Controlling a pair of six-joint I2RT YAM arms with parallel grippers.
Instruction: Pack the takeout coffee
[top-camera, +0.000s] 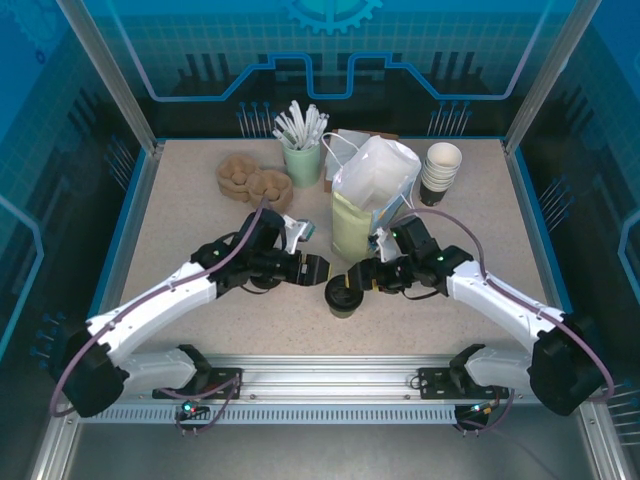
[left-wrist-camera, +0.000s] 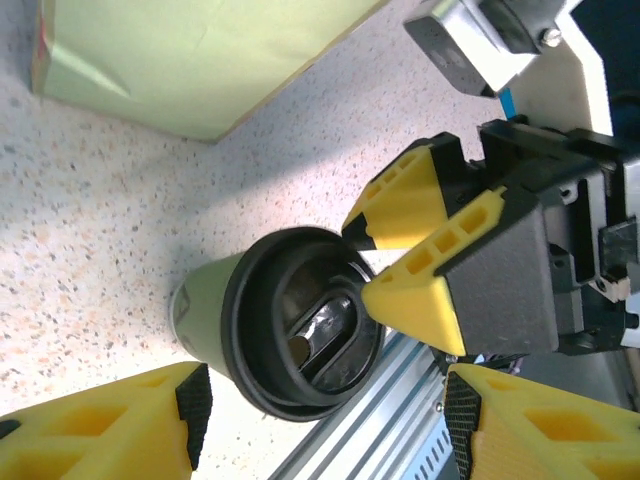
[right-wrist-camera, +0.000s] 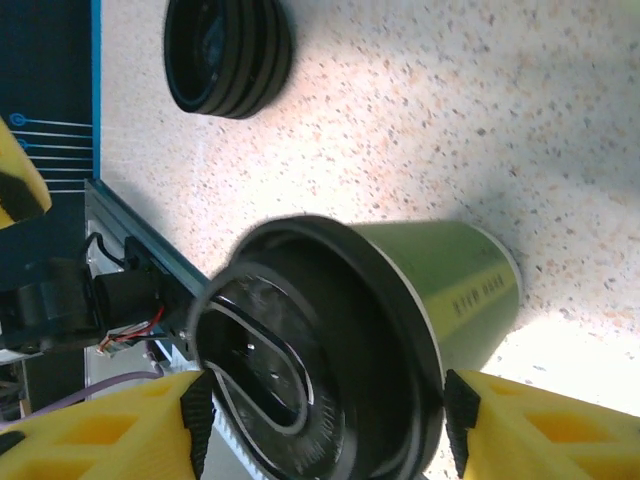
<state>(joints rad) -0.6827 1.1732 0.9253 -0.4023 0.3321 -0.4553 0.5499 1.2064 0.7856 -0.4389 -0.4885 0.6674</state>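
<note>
The takeout coffee, a green cup (top-camera: 343, 297) with a black lid (left-wrist-camera: 300, 335), stands upright near the table's front middle. A green-and-white paper bag (top-camera: 372, 190) stands open just behind it. From the left, my left gripper (top-camera: 314, 268) faces the cup, open, its fingers (left-wrist-camera: 190, 400) short of the lid. At the cup's right my right gripper (top-camera: 361, 277) is open, its yellow fingertips (left-wrist-camera: 357, 258) against the lid's rim. The lid (right-wrist-camera: 330, 350) looms between the right gripper's (right-wrist-camera: 327, 420) pads. I cannot tell whether they touch it.
A stack of black lids (right-wrist-camera: 228, 55) lies on the table left of the cup. At the back are nested paper cups (top-camera: 441, 172), a green cup of white sticks (top-camera: 301, 150) and brown pulp pieces (top-camera: 255, 180). A metal rail (top-camera: 330, 380) runs along the front.
</note>
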